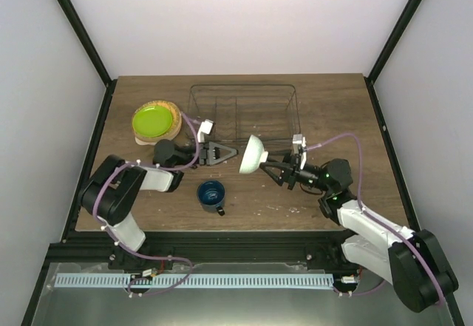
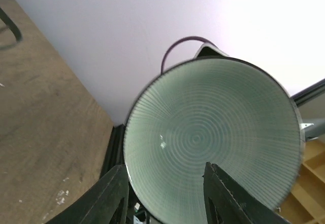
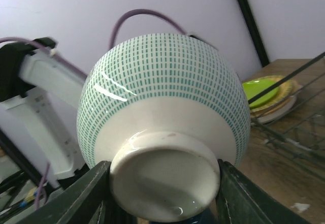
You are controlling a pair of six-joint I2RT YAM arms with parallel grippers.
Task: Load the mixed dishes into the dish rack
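just in front of the dish rack (image 1: 242, 87), above the table (image 1: 325, 104), the pale mint bowl (image 1: 253, 154) hangs in the air on its side. its hollow is turned to the left gripper (image 1: 228, 151) and its foot to the right gripper (image 1: 272, 167). the right fingers (image 3: 238, 198) are closed on the foot ring from both sides, so this arm carries the bowl. the left fingers (image 2: 109, 198) stand apart before the rim, and i see no contact. the bowl looks like glazed ceramic: stiff, rather heavy, smooth and slippery, and it can chip. the foot ring is a short hold, so the bowl may tilt. i judge a hold on the rim is safer for setting it between the dividers. the small dark blue mug (image 1: 211, 193) and the lime-green plate (image 1: 154, 120) are outside the rack.
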